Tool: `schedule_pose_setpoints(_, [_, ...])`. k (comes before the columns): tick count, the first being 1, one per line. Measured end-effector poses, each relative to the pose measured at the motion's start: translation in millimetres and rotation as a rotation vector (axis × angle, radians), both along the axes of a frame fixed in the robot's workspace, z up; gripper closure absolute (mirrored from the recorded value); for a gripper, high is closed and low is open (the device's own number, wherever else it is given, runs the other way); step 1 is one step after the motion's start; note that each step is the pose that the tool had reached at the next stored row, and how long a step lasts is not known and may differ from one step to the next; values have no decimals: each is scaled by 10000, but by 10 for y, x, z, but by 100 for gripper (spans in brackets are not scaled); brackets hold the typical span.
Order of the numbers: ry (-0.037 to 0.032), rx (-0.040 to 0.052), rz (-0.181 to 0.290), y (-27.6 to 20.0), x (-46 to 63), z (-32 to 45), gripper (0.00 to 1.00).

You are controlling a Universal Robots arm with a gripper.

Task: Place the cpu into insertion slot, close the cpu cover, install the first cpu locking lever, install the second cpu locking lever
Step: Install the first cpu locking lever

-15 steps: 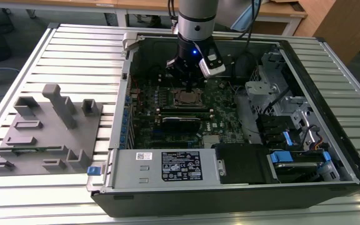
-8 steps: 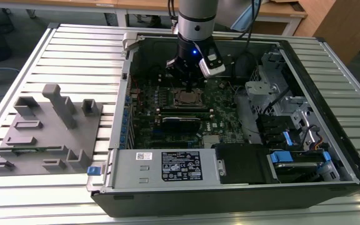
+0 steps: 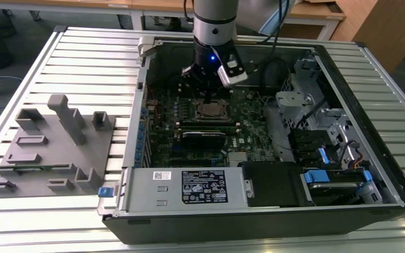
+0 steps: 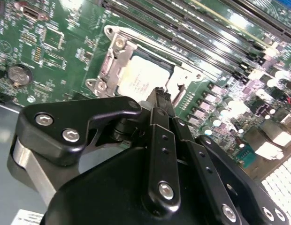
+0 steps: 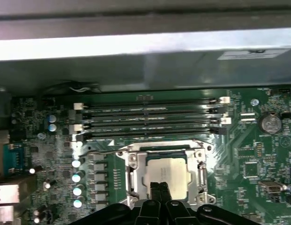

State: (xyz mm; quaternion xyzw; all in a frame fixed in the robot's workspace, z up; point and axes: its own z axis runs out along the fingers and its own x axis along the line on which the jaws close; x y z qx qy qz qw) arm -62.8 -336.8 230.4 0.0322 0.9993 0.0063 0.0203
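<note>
1. Exterior view: at the left sits a grey plastic rack (image 3: 48, 150). Right of it is the open black computer case (image 3: 273, 211).
2. The small flat square silver-grey cpu (image 3: 210, 109) lies in its slot, upper middle of the frame. The thin square silver metal cpu cover (image 5: 200, 171) lies down around it.
3. I think the chip is light, stiff and easy to hurt. Hold only its edges.
4. The grey arm (image 3: 213, 21) points straight down. The black gripper (image 5: 159, 188) is pinched together on nothing, right at the chip's edge.
</note>
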Motion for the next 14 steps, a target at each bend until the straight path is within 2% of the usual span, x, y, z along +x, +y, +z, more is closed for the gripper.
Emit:
schedule_pose_setpoints(6, [0,1,0,12,-109,-2,90])
schedule_pose_setpoints(14, [1,-1,0,12,-118,8,90])
